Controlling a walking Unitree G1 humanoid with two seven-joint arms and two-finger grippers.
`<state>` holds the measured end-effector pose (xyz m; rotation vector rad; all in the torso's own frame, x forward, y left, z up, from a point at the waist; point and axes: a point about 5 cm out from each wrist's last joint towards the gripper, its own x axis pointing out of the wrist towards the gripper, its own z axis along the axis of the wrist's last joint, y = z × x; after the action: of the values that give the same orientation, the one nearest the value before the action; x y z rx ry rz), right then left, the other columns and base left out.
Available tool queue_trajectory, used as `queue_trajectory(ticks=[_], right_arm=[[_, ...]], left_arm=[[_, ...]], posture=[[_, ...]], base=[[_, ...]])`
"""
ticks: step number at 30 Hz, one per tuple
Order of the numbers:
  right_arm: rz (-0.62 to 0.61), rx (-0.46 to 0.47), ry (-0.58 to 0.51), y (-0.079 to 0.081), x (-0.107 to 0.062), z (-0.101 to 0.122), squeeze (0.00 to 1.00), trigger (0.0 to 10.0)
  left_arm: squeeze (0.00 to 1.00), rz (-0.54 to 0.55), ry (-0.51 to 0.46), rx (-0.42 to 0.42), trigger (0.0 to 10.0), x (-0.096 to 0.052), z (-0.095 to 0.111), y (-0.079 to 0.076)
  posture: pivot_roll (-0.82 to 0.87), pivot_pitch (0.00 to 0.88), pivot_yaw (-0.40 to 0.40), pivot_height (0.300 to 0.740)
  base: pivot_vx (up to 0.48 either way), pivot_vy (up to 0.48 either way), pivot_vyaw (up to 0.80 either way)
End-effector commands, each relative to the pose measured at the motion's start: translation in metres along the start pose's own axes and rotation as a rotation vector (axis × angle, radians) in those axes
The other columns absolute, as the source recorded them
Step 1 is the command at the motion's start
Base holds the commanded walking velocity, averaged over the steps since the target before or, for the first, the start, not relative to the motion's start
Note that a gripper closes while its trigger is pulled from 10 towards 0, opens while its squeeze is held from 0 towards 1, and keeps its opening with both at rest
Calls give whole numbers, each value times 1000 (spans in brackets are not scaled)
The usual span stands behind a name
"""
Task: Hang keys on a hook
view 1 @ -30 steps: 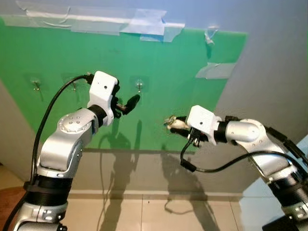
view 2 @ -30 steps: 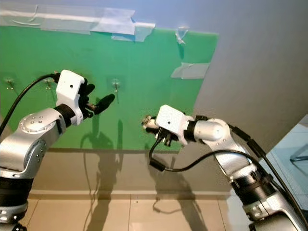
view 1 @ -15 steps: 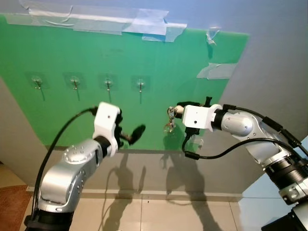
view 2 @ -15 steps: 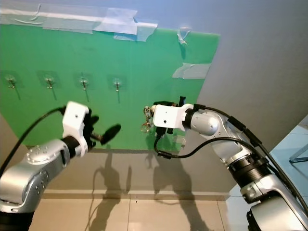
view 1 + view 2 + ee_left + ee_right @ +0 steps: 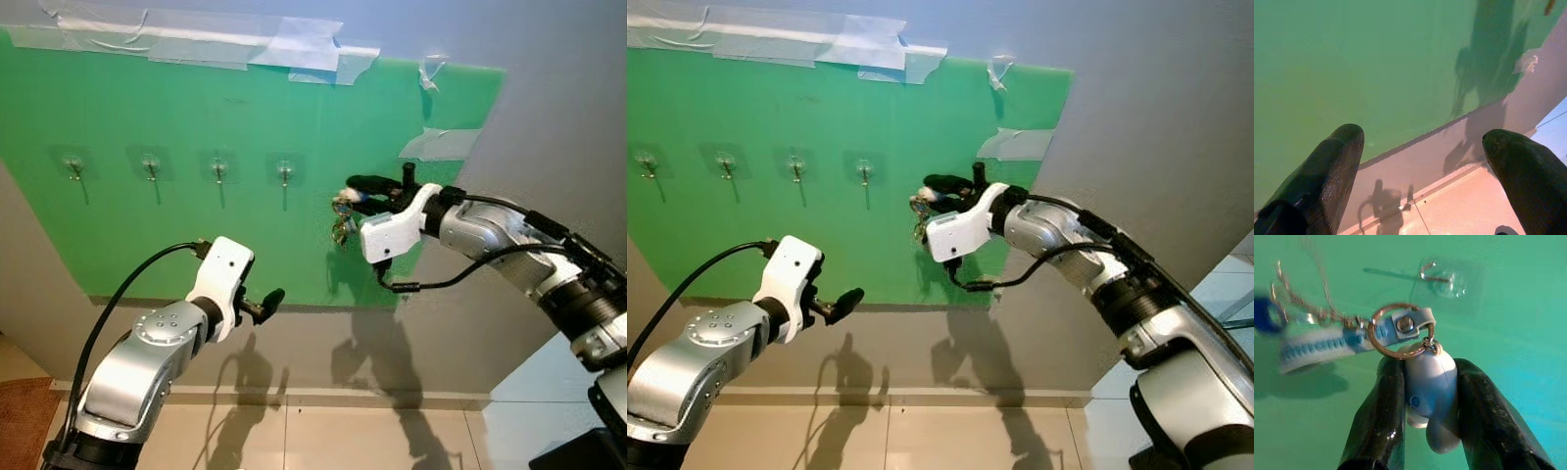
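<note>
My right gripper (image 5: 353, 186) is raised close to the green board (image 5: 176, 108) and is shut on a white and blue key fob (image 5: 1430, 382). A metal ring (image 5: 1398, 330), a blue strap (image 5: 1327, 345) and a chain hang from the fob, and the keys (image 5: 340, 217) dangle beside the fingers. The nearest clear stick-on hook (image 5: 285, 173) is a short way to the left of the keys; in the right wrist view this hook (image 5: 1437, 276) lies just beyond the ring, not touching it. My left gripper (image 5: 266, 300) is held low below the board, open and holding nothing (image 5: 1422, 139).
Three more hooks (image 5: 150, 166) sit in a row to the left on the board, all bare. Clear tape (image 5: 294, 49) fixes the board to the grey wall (image 5: 568, 117). A tiled floor (image 5: 343, 431) lies below.
My right gripper has risen and moved left with the keys, nearer the rightmost hook. My left arm has dropped from hook height to below the board.
</note>
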<state>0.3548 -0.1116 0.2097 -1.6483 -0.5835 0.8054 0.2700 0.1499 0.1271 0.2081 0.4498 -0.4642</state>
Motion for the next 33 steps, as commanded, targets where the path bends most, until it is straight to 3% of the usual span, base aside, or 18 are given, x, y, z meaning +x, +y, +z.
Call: queue_trajectory(ticks=[1,6,16,26,33], right_arm=[[0,-91,-10,-5,2,-3,0,0],[-18,-199,-37,-15,9,-5,0,0],[-89,-314,-80,-39,15,-4,0,0],[-109,-358,-89,-47,24,-4,0,0],[-85,-440,-108,-47,33,-2,0,0]], left_arm=[[0,-10,-21,21,10000,1,6,-5],[0,-24,-31,26,10000,3,8,-10],[0,-29,-51,26,10000,4,10,-12],[0,-39,-59,28,10000,6,12,-15],[0,-45,-63,25,10000,9,14,-17]], posture=[[13,0,-38,740],[17,0,-42,740],[15,0,-48,740],[10,0,-46,740],[13,0,-52,740]], base=[[0,0,0],[0,0,0],[0,0,0],[0,0,0],[0,0,0]])
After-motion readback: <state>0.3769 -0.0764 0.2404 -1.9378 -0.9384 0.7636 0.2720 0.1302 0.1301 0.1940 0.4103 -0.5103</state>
